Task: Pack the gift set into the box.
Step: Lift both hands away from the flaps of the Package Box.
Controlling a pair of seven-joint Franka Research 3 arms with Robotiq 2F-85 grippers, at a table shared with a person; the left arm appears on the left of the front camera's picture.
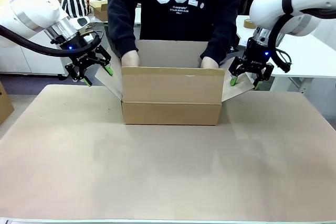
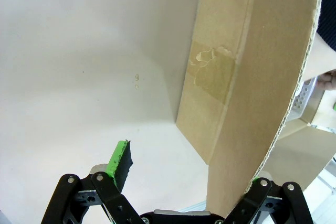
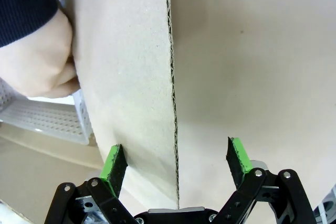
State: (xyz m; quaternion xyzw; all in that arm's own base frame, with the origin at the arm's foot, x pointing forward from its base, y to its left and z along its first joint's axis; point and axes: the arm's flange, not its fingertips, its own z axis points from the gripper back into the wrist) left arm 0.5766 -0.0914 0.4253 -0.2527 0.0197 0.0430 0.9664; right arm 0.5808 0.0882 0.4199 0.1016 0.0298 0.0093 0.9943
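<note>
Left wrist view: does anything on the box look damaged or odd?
Yes. On the box, a patch of brown tape across a corner edge is ragged along its top, as if torn or peeled. Nothing else stands out.

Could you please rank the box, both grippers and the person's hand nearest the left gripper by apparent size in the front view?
1. The box, by far the largest.
2. The left gripper and the right gripper, about alike.
3. The person's hand, the smallest.
</note>
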